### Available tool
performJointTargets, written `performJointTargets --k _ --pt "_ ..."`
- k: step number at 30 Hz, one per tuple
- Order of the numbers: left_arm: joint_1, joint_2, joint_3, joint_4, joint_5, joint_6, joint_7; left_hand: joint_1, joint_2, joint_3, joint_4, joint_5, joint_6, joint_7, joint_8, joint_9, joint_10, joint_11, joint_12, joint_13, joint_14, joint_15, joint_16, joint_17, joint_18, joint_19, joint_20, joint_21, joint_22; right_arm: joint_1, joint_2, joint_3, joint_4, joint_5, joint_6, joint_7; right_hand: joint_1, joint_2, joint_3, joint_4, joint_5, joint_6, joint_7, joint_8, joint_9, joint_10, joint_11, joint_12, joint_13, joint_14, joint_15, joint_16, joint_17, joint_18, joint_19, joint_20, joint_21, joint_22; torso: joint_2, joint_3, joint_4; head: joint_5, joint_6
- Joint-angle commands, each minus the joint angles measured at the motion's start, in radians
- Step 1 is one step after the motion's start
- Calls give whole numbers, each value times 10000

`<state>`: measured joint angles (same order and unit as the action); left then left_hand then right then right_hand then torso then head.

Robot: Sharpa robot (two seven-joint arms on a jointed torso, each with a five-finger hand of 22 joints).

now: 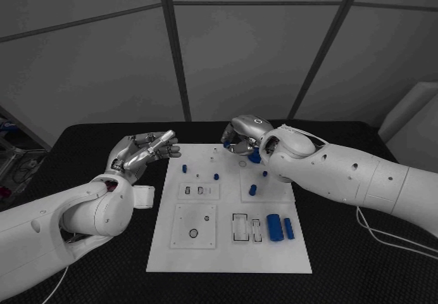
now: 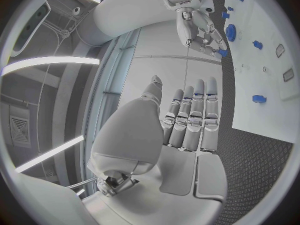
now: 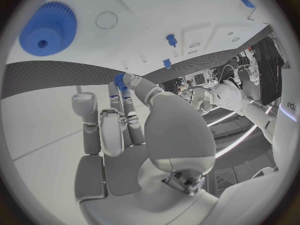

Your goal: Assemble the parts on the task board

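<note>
The task board (image 1: 233, 253) lies mid-worktop (image 1: 365, 272). The left hand (image 1: 144, 154) hangs beside its far left corner, the right hand (image 1: 242, 137) over its far edge; two long parts (image 1: 281, 227) lie near its right front.

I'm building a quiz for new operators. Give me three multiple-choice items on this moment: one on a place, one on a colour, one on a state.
1. Where is the left robot hand?
A. Over the middle of the task board
B. Off the board's left side, above the black table
C. At the board's near edge

2. What colour is the gear lying on the board?
A. Blue
B. White
C. Black

3. What is the right robot hand doing?
A. Lying flat and holding nothing
B. Gripping the gear
C. Pinching a small blue part

Answers: 1 B, the head view shows it left of the white plate. 2 A, the right wrist view shows it blue. 3 C, the part sits between its thumb and a fingertip.
</note>
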<state>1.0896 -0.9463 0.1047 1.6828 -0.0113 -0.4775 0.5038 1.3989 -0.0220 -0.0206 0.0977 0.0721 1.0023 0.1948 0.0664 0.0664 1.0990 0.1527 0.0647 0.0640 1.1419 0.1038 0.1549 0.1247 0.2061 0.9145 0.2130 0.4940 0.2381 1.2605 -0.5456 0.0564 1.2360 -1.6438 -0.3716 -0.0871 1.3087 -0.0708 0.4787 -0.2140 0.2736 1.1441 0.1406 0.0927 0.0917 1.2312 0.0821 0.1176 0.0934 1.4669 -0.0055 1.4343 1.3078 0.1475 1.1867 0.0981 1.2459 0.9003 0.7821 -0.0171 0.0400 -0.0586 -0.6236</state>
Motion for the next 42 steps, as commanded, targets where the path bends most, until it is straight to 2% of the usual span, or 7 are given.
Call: performJointTargets --k 1,13,17,23,28,33,42 --pt "20 24 13 31 -78 81 37 -42 75 20 -66 -54 -10 70 -31 -16 -95 9 -38 -14 -18 27 -33 18 -270 -72 -29 45 12 27 222 10 -177 21 -318 153 56 0 69 11 11 47 9 33 11 201 -130 9 54 573 -54 64 236 -162 37 -41 38 2 19 0 1 18 33" --pt "33 45 15 38 -78 70 42 -39 76 20 -73 -56 -17 73 -33 -16 -107 12 -39 -15 -17 28 -36 20 -271 -80 -27 50 15 30 923 7 -830 22 -105 236 41 -17 85 23 -11 29 20 13 9 182 -118 -21 57 573 -43 68 236 -160 13 -35 48 -3 23 5 2 76 36" --pt "39 47 16 53 -78 67 43 -39 76 20 -73 -56 -17 73 -33 -16 -107 12 -39 -15 -17 28 -36 20 -271 -80 -27 50 15 31 1066 5 -1028 22 -12 223 34 -22 88 28 -15 22 24 6 8 175 -114 -30 58 572 -40 67 232 -159 2 -32 48 -10 33 -6 9 76 28" --pt "47 46 17 76 -79 66 47 -37 76 20 -81 -57 -26 79 -35 -17 -123 16 -39 -16 -18 30 -40 22 -272 -91 -26 55 18 31 1187 4 -1220 22 102 205 29 -25 94 34 -19 13 27 -2 7 167 -110 -42 59 572 -35 72 238 -158 -6 -29 52 -10 32 4 8 87 -10" --pt "52 46 18 77 -80 58 42 -35 78 20 -92 -58 -38 89 -37 -17 -145 23 -40 -16 -19 34 -46 25 -272 -104 -23 63 23 31 1249 3 -1309 22 287 208 22 -27 100 41 -20 6 31 -10 6 159 -106 -53 60 571 -32 71 233 -156 -21 -26 50 -22 32 -10 17 56 -39" --pt "62 34 18 97 -80 50 44 -35 78 20 -92 -58 -38 89 -37 -17 -145 23 -40 -16 -19 34 -46 25 -272 -104 -23 63 23 31 1316 0 -1410 22 466 251 14 -31 100 47 -22 2 33 -14 6 154 -103 -59 61 569 -29 68 225 -152 -35 -24 44 -39 44 1 9 69 -42" --pt "74 37 18 138 -80 51 49 -35 78 20 -92 -58 -38 89 -37 -17 -145 23 -40 -16 -19 34 -46 25 -272 -104 -23 63 23 31 1468 -5 -1672 22 659 298 0 -42 101 58 -30 -9 36 -25 5 140 -98 -77 62 565 -23 60 206 -148 -59 -19 39 -58 52 -8 21 74 -79"
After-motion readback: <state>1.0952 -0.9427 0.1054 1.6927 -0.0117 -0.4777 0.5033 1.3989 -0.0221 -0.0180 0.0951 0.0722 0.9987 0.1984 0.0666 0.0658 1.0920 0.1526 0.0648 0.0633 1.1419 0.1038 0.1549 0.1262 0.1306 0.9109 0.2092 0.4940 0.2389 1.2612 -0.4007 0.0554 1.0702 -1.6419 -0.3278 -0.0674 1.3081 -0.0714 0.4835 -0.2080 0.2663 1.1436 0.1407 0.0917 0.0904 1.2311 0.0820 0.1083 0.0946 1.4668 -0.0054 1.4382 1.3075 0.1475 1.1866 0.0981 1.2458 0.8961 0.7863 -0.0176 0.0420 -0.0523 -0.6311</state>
